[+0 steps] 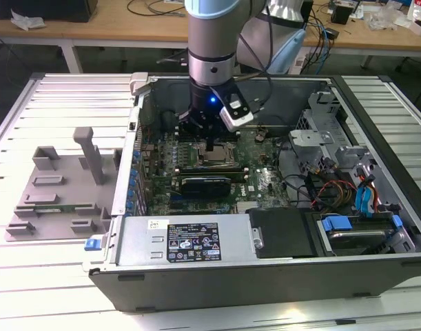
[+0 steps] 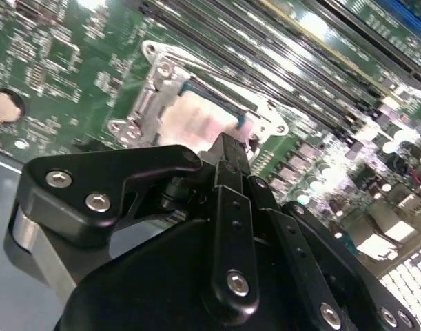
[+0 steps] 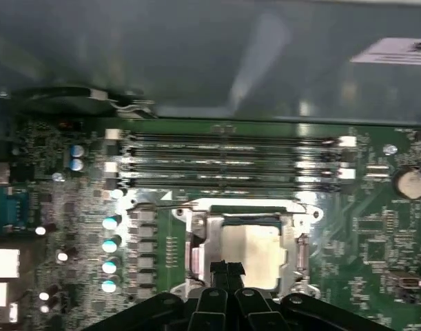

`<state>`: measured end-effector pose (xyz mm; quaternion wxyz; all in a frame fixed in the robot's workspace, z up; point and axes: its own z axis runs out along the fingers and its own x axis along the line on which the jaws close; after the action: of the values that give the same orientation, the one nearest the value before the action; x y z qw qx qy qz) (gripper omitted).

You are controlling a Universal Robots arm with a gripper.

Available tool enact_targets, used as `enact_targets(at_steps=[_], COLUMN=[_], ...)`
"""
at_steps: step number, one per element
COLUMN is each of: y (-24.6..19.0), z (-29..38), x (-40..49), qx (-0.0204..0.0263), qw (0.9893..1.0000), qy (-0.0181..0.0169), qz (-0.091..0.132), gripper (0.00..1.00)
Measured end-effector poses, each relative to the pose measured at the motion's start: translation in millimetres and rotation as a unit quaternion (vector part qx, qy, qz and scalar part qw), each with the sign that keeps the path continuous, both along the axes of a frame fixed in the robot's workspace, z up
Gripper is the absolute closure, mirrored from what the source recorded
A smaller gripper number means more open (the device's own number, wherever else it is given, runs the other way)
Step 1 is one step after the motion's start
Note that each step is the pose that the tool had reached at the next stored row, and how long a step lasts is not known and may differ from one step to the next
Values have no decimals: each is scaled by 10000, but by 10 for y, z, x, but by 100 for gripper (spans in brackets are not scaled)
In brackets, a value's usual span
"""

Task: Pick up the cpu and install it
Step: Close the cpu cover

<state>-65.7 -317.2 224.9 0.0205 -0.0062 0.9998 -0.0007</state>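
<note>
The cpu (image 3: pixel 255 252), a small square chip with a silvery-white top, lies flat inside the metal socket frame (image 3: pixel 196 215) on the green motherboard. It shows in the second wrist view as the cpu (image 2: pixel 196 117) and in the exterior view as the cpu (image 1: pixel 216 153). My gripper (image 3: pixel 227 270) hangs just above the chip's near edge with its two black fingers pressed together and nothing between them. In the second wrist view the gripper (image 2: pixel 227 146) points at the chip. The exterior view has the gripper (image 1: pixel 209 143) straight over the socket, inside the open computer case.
A long black expansion card (image 1: pixel 207 184) lies just in front of the socket. Memory slots (image 3: pixel 231 158) run beside the socket frame. The case walls, a power supply (image 1: pixel 189 241) and cabled drive bays (image 1: pixel 362 193) hem the board in. A grey plastic tray (image 1: pixel 58 186) sits at the exterior view's left.
</note>
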Motion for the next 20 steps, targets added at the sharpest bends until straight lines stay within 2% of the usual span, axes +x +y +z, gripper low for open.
enact_targets(at_steps=[1,7,9,13,16,20], y=[-1,14,19,20,19,19], z=[-38,-95,-136,-148,-199,-208], x=[-35,-70,-81,-86,-110,-110], qx=[-1,-1,-1,1,-2,-1], qw=[10000,10000,10000,10000,10000,10000], qy=[0,0,0,-1,1,0], qz=[0,1,1,-1,1,0], gripper=[89,89,89,89,89,89])
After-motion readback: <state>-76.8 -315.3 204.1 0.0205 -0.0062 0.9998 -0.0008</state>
